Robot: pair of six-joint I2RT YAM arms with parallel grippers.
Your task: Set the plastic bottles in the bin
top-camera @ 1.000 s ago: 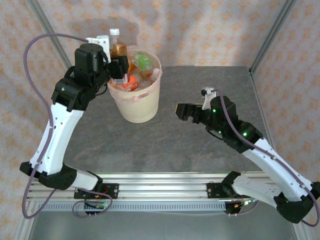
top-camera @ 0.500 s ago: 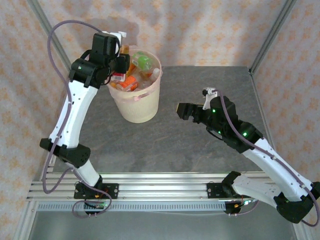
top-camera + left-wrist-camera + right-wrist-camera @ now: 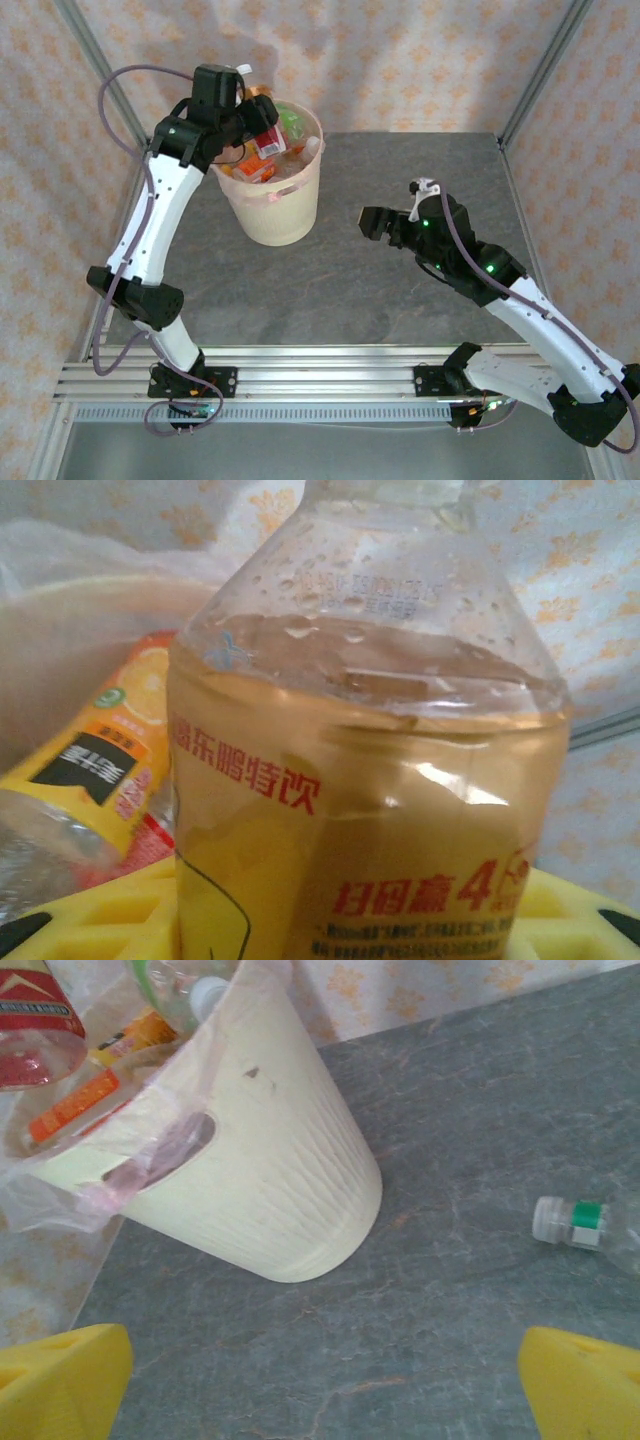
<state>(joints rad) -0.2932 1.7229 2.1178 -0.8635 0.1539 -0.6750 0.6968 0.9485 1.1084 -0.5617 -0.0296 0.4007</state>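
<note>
The counter (image 3: 400, 300) carries the bin (image 3: 275, 215) at its far left, and the bin is heaped with bottles up to the rim. My left tool (image 3: 252, 125) is clamped on the amber drink bottle (image 3: 370, 810), which hangs tilted above the far-left part of the rim. I judge the step in hand to be the drop.

Because the heap is high, I want the bottle carried over the middle of the opening before I part the fingers. Released at the rim, it could roll off the other bottles and fall outside. It is part full of liquid, so I would lower it close to the pile and let go gently, staying off the pink liner (image 3: 140, 1175).

My right tool (image 3: 370, 222) hangs above the counter to the bin's right, fingers wide apart and holding nothing. 1 clear bottle with a green band (image 3: 585, 1225) lies on its side on the counter near it, and that one comes next.
</note>
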